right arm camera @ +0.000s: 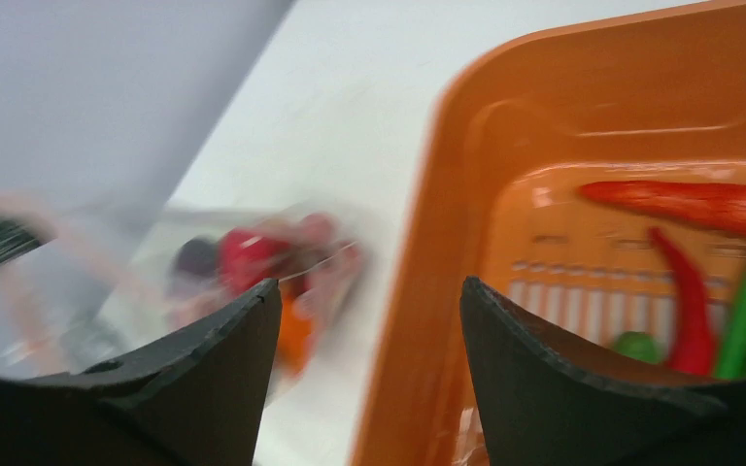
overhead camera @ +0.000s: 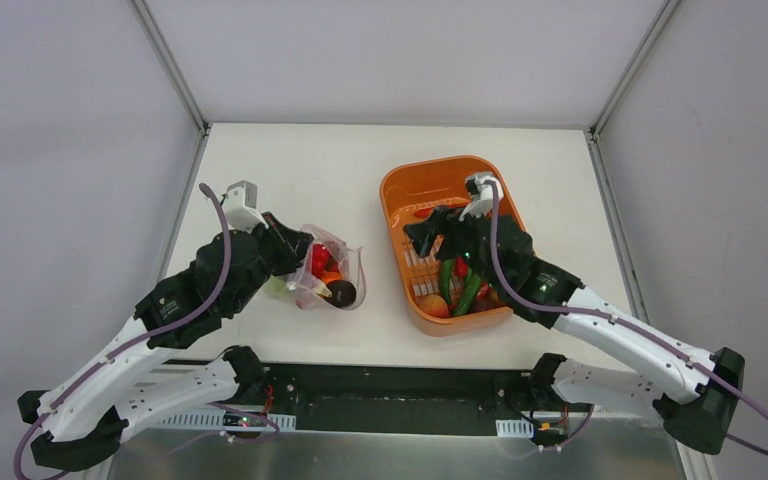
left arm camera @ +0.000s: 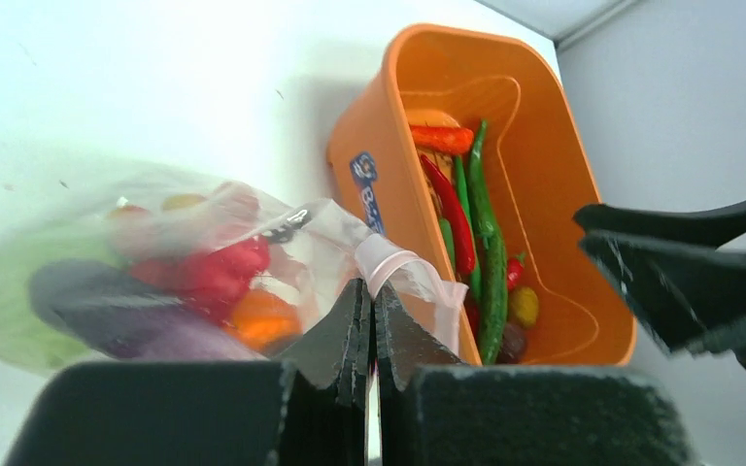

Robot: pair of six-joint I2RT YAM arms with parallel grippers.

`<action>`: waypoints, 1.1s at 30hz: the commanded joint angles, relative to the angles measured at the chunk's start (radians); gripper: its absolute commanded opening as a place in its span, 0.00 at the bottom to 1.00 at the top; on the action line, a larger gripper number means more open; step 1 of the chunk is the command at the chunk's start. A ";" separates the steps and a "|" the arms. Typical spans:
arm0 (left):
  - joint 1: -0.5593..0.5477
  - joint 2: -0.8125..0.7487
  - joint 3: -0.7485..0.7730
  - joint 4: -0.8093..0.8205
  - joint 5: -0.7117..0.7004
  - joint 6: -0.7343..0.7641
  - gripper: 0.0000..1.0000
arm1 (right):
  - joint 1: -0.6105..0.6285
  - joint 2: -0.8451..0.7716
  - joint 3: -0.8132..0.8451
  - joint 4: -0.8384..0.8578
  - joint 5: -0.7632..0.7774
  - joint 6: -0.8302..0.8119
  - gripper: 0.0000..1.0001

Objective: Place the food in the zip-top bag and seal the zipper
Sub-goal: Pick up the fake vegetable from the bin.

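Observation:
The clear zip-top bag (overhead camera: 345, 262) lies left of centre and holds red, orange, dark purple and light green food (overhead camera: 325, 270). My left gripper (overhead camera: 295, 262) is shut on the bag's mouth edge. In the left wrist view its fingers (left arm camera: 350, 335) pinch the pink zipper strip (left arm camera: 398, 262), with the filled bag (left arm camera: 155, 262) to the left. My right gripper (overhead camera: 422, 235) is open and empty over the left side of the orange tub (overhead camera: 392, 190). More food, red and green peppers (overhead camera: 460, 285), lies in the tub. In the right wrist view the right gripper (right arm camera: 369, 291) straddles the tub wall (right arm camera: 466, 146), and the bag (right arm camera: 253, 262) is blurred.
The orange tub (left arm camera: 544, 146) stands right of the bag, with long green and red peppers (left arm camera: 476, 223) and small round pieces in it. The right arm's black fingers (left arm camera: 680, 282) show at the right of the left wrist view. White walls enclose the table.

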 commanded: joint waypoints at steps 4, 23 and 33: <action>0.011 0.073 0.138 -0.045 -0.106 0.092 0.00 | -0.323 0.109 0.043 -0.112 -0.001 0.043 0.75; 0.154 0.293 0.341 -0.189 -0.033 0.171 0.00 | -0.541 0.553 0.210 -0.153 -0.112 0.134 0.81; 0.212 0.323 0.323 -0.158 0.062 0.188 0.00 | -0.558 0.663 0.278 -0.223 -0.150 0.010 0.68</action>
